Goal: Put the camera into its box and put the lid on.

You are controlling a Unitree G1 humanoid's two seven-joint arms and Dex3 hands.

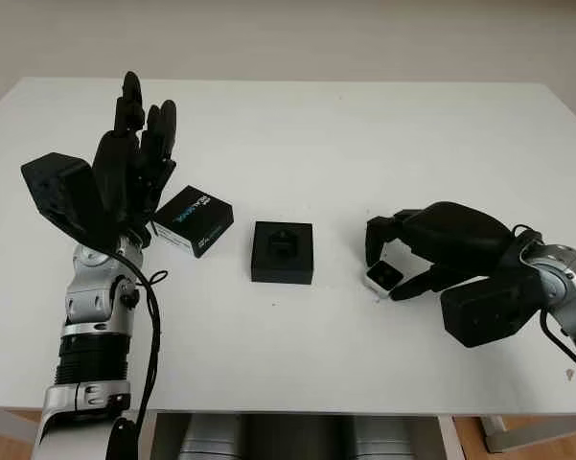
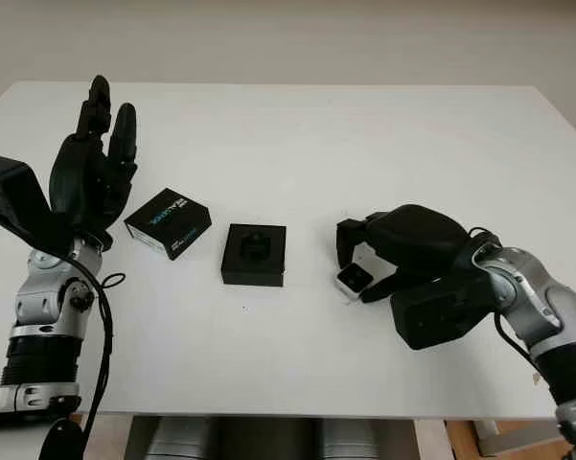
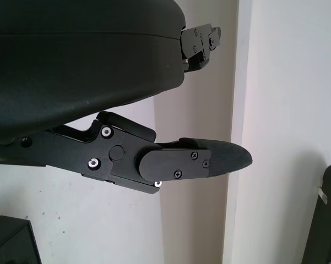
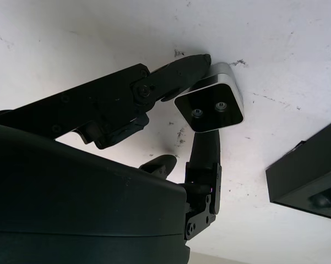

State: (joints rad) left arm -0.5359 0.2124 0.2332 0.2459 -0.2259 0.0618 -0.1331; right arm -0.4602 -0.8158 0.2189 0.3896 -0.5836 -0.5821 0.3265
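Right hand [image 1: 403, 264] — seemingly gripping camera [image 1: 383, 276], table [image 1: 364, 125]

Bare table betw camera and box.
Right hand [image 1: 403, 264] w/ camera [image 1: 383, 277] sits just right of open box [image 1: 282, 252]; lid [image 1: 193, 219] and left hand [image 1: 129, 163] beyond it.

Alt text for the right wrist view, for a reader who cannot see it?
The right hand closes its black fingers around a small silver camera with a dark two-lens face, on the white table. The open black box sits nearby.
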